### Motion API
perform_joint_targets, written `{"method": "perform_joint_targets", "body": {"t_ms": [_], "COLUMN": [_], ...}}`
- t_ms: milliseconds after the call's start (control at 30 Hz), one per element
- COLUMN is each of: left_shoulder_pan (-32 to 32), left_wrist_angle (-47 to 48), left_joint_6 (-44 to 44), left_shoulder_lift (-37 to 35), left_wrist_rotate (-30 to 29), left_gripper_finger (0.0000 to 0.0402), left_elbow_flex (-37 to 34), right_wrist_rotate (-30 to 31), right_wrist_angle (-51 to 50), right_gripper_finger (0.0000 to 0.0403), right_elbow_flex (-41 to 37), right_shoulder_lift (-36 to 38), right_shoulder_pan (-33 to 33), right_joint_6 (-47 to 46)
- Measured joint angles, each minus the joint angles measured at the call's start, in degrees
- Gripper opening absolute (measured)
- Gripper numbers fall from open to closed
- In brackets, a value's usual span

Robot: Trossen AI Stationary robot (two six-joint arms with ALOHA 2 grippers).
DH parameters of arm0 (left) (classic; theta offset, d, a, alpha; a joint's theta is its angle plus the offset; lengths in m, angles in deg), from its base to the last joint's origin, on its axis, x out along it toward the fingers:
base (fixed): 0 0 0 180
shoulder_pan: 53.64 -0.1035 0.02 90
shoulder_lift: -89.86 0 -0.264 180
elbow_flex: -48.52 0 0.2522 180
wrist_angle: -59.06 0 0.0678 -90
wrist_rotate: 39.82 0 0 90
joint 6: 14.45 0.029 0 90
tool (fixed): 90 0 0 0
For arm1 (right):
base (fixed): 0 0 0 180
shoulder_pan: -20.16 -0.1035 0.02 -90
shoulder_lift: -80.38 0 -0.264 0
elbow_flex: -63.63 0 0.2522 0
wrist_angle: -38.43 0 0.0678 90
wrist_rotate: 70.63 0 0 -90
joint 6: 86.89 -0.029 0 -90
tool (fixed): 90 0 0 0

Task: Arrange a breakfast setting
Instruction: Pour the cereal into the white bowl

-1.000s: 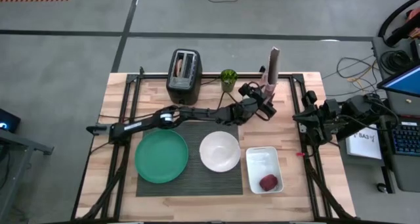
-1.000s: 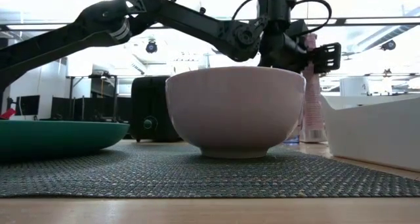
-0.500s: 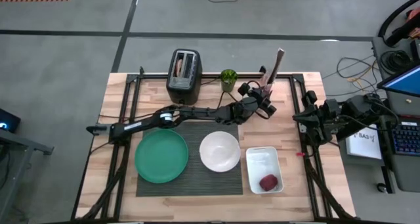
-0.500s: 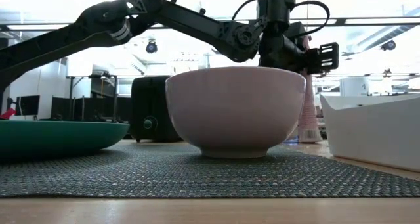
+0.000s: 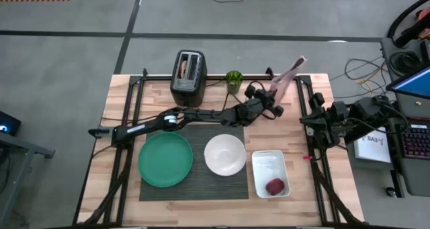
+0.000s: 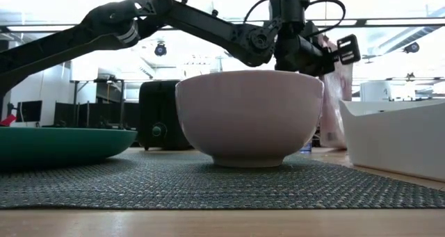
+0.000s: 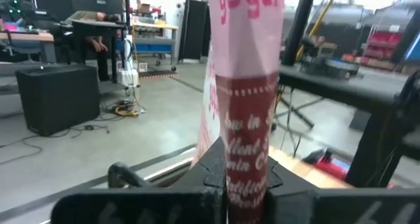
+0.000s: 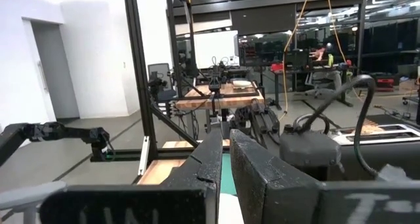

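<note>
Currently I find my left gripper [image 5: 273,100] clenched on the tilted pink yogurt pack [image 5: 285,76] at upper centre, still unplaced, right gripper [image 5: 310,124] shut idle at right; round green plate [image 5: 165,160], white bowl [image 5: 225,154] sit on the dark ribbed placemat [image 5: 201,189].

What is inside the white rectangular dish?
The white dish holds one dark red lump at its near end; the rest shows bare white bottom. The low view shows only the dish's outer wall, so nothing inside appears there.
</note>
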Motion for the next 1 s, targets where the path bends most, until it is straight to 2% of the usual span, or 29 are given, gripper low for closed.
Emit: {"method": "perform_joint_targets", "body": {"t_ms": [300, 533, 767, 867, 1000], "left_shoulder_pan": [0.46, 1.74, 3.71, 4.96, 6.02], "left_wrist_angle": [-1.92, -1.74, -1.62, 0.59, 9.81], "left_joint_6": [4.24, 9.04, 22.20, 26.67, 27.75], "left_shoulder_lift": [-6.12, -10.96, -17.56, -21.39, -27.31], "left_wrist_rotate": [-1.54, 1.42, -1.60, -1.62, -1.44], "left_gripper_finger": [0.0000, 0.0000, 0.0000, 0.0000, 0.0000], "left_elbow_flex": [0.00, 0.00, -0.09, -0.11, -0.54], "right_wrist_rotate": [-0.01, -0.01, -2.48, -5.21, -6.11], "right_wrist_angle": [-0.54, -0.55, -1.28, -1.27, -1.22], "right_gripper_finger": [0.0022, 0.0022, 0.0022, 0.0022, 0.0022], "right_elbow_flex": [0.00, 0.02, 0.02, 0.04, 0.07], "right_shoulder_lift": [0.02, 0.02, 0.02, 0.02, 0.02], "right_shoulder_pan": [0.00, 0.00, -0.02, -0.04, -0.04], "right_joint_6": [-0.36, -0.54, -0.93, -0.39, -0.38]}}
